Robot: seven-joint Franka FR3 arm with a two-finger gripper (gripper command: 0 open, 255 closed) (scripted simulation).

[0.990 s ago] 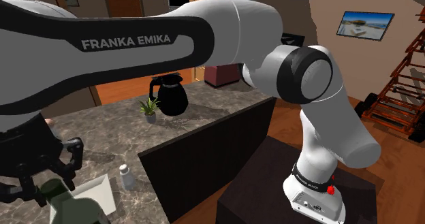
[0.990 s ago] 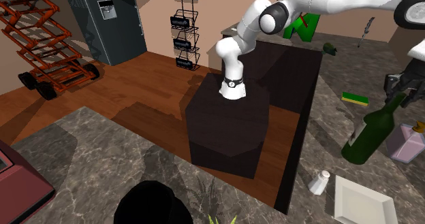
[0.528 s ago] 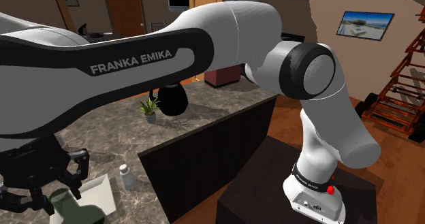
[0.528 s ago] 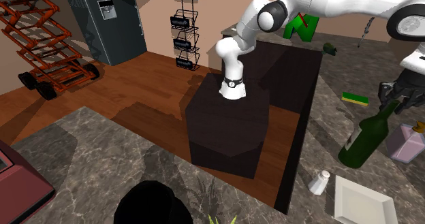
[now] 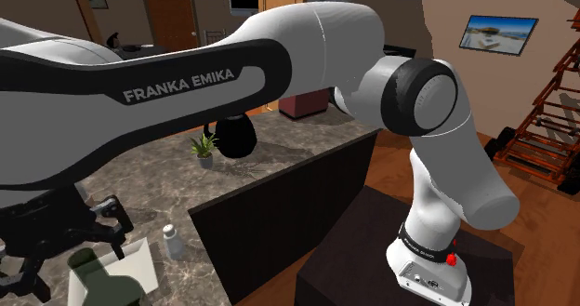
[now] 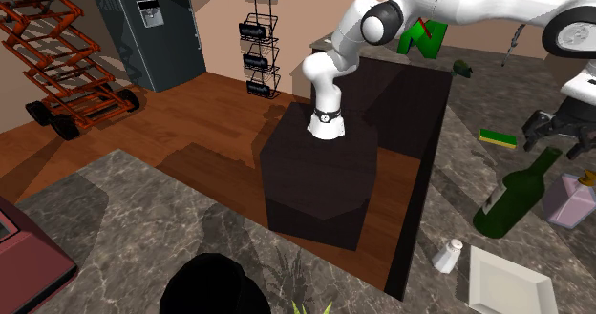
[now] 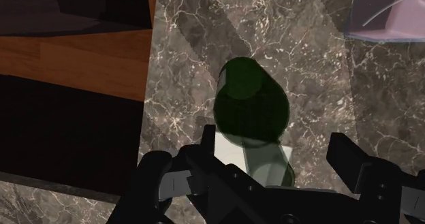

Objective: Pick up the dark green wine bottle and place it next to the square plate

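Since a moment before, my gripper [image 6: 552, 138] had spread its jaws and released the wine bottle [image 6: 511, 207]. It stood on the counter [image 6: 449, 183] near the square plate [image 6: 511, 282], perhaps leaning, so the placing seemed nearly done.

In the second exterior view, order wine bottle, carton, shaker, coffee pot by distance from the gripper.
1. Wine bottle, just under the gripper.
2. Lilac carton, beside the bottle.
3. White shaker, counter edge.
4. Black coffee pot, opposite counter.
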